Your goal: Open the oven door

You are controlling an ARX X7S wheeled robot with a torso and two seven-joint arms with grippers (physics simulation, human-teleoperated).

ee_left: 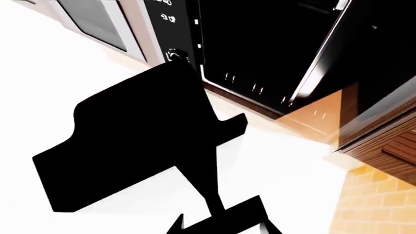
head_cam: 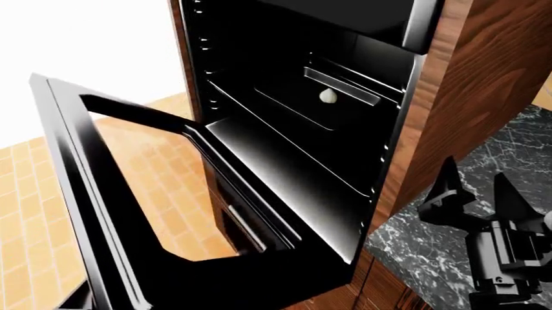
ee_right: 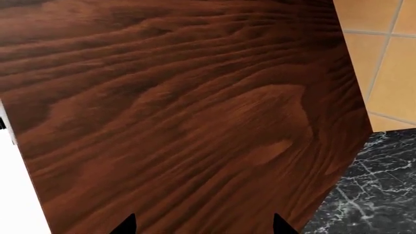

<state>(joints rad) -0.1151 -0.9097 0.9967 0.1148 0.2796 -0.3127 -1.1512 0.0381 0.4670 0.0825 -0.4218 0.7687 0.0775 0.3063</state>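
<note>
The oven door (head_cam: 129,213) hangs open, swung down and out from the wall oven, and floor tiles show through its glass. Behind it the dark oven cavity (head_cam: 293,123) is exposed, with a small pale item on a tray inside. In the left wrist view the door (ee_left: 370,48) stands away from the cavity (ee_left: 260,44). My left gripper (ee_left: 221,226) shows only as black shapes at the frame edge, and its jaws are unreadable. It is out of the head view. My right gripper (head_cam: 479,194) is open and empty above the counter, right of the oven, and the right gripper (ee_right: 203,226) faces a wood panel.
The wood cabinet side (head_cam: 483,84) rises right of the oven. A dark marble counter (head_cam: 414,239) lies below my right gripper. Orange floor tiles (head_cam: 26,213) spread under the open door. A large black silhouette (ee_left: 130,146) blocks much of the left wrist view.
</note>
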